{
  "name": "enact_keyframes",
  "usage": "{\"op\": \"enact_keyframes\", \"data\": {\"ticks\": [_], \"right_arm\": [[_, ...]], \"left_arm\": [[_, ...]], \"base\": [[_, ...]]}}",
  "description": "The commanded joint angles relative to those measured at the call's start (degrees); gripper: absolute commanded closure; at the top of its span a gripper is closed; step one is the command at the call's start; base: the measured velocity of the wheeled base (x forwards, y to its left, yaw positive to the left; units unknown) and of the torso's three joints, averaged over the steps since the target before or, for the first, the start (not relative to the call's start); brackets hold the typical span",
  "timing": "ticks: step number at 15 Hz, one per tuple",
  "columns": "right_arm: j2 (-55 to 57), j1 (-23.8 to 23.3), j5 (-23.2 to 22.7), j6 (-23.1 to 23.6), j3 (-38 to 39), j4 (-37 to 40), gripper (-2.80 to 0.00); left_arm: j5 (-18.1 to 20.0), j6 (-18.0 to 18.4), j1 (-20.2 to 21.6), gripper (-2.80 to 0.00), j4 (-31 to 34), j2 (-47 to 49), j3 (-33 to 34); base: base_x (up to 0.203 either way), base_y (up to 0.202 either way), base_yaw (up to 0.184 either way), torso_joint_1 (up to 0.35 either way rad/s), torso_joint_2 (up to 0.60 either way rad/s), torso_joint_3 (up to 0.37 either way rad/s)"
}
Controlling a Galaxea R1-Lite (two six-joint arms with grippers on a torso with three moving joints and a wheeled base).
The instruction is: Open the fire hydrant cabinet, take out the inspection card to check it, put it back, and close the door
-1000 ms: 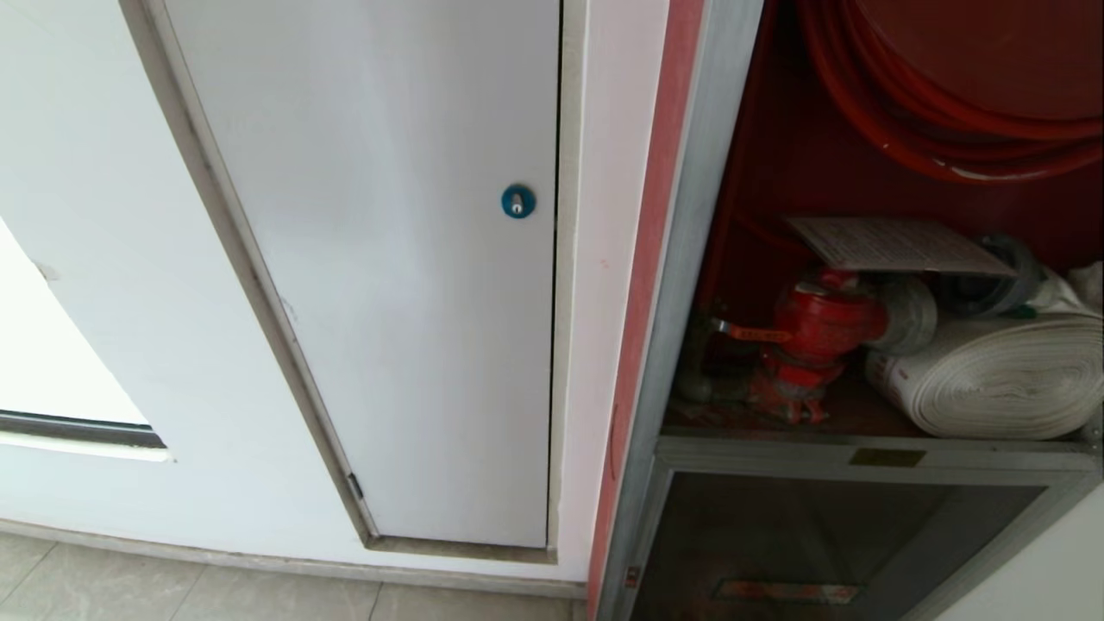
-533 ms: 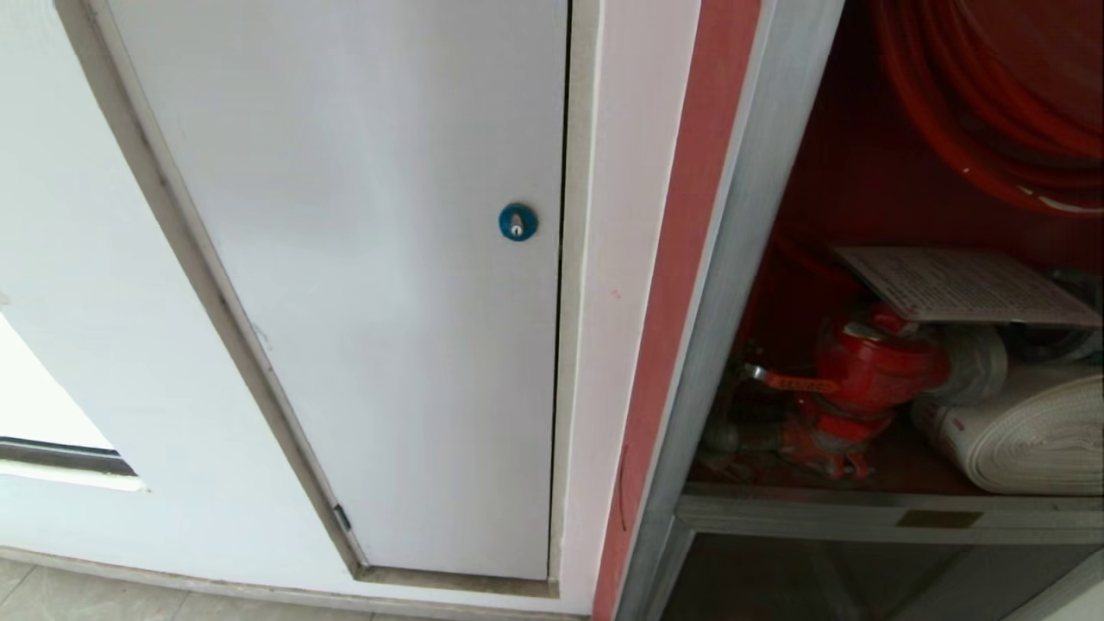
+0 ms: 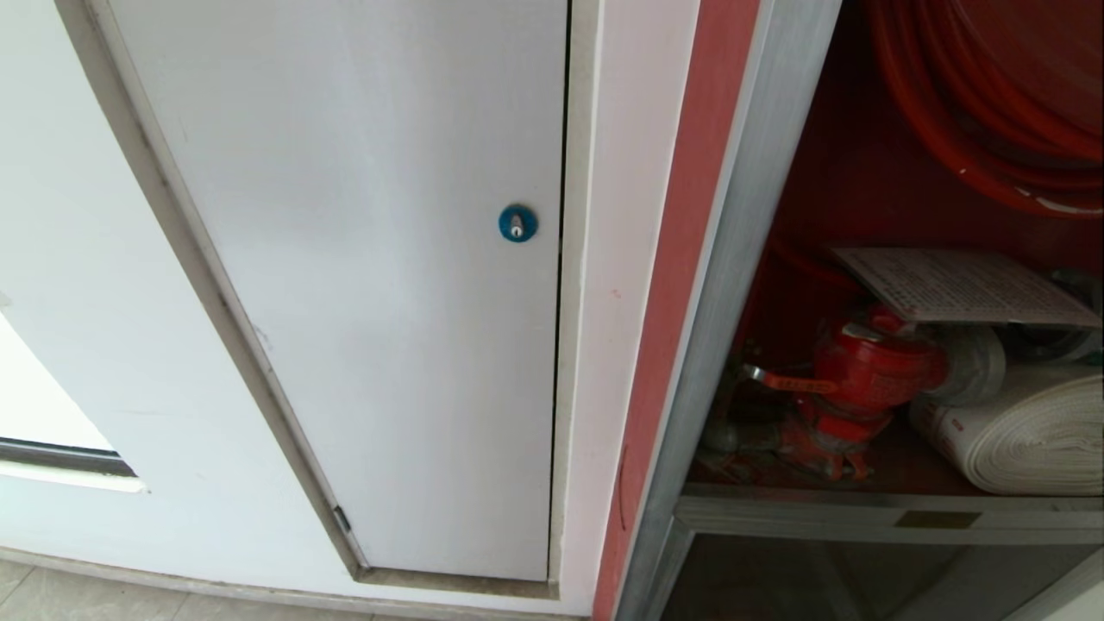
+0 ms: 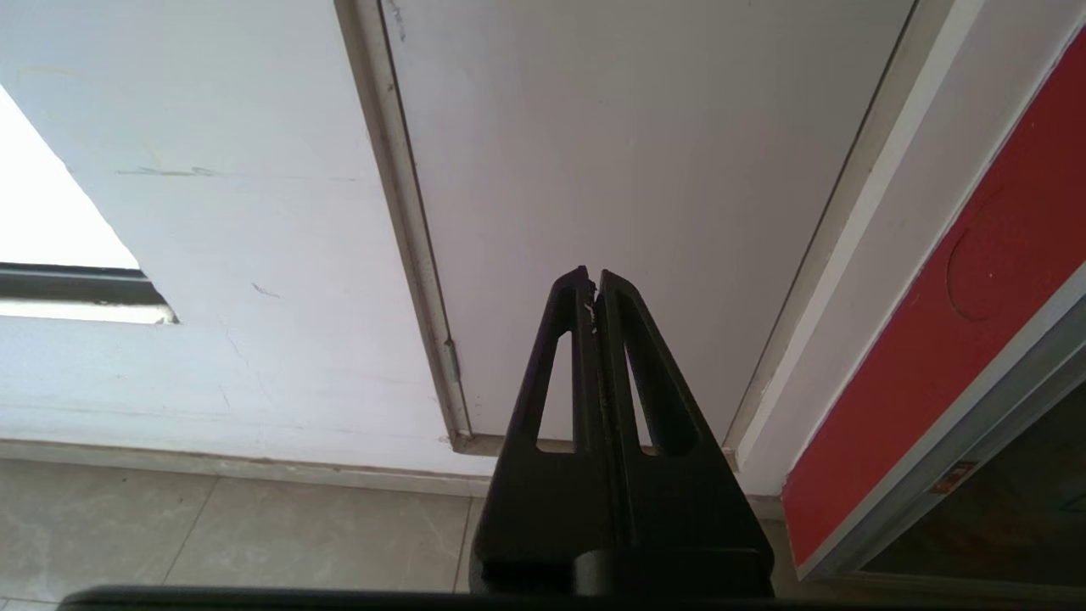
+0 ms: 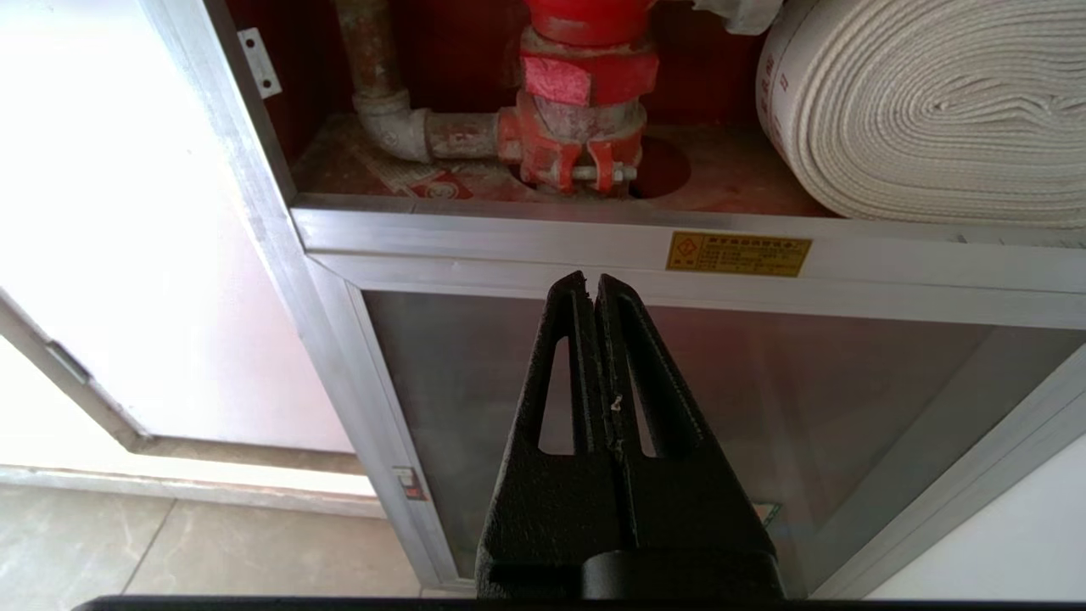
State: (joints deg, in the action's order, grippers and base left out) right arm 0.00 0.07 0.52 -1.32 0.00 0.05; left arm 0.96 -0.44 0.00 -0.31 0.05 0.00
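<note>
The fire hydrant cabinet fills the right of the head view. Its silver frame surrounds an open upper compartment with a red interior. The inspection card lies flat inside, on top of the red hydrant valve. The door of that compartment is out of view. My right gripper is shut and empty. It hangs in front of the lower glass pane, just under the crossbar with the brass plate. My left gripper is also shut and empty, and it faces the white panel. Neither gripper shows in the head view.
A white panel with a blue round lock stands left of the cabinet. A rolled white hose and a red hose reel share the compartment. A smaller glass door sits below the crossbar. Tiled floor runs along the wall's foot.
The head view moved closer at first, which is a camera move, then held still. Nothing in the scene itself moved.
</note>
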Motion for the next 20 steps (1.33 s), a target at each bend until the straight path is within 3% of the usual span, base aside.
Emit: {"op": "enact_keyframes", "data": {"ticks": [1,13,15,20], "right_arm": [[0.0,0.01,0.0,0.0,0.0,0.04,0.0],[0.0,0.01,0.0,-0.44,0.0,0.04,0.0],[0.0,-0.07,1.61,-0.22,-0.29,0.53,0.0],[8.3,0.02,2.1,-0.15,-8.61,1.55,0.0]], "left_arm": [[0.01,0.0,0.0,0.0,-0.04,0.04,0.0],[0.01,-0.03,0.0,0.0,-0.04,0.04,0.0],[0.01,0.0,0.0,0.0,-0.04,0.04,0.0],[0.01,0.0,0.0,0.0,-0.04,0.04,0.0]], "base": [[0.0,0.0,0.0,0.0,0.0,0.0],[0.0,0.0,0.0,0.0,0.0,0.0],[0.0,0.0,0.0,0.0,0.0,0.0],[0.0,0.0,0.0,0.0,0.0,0.0]]}}
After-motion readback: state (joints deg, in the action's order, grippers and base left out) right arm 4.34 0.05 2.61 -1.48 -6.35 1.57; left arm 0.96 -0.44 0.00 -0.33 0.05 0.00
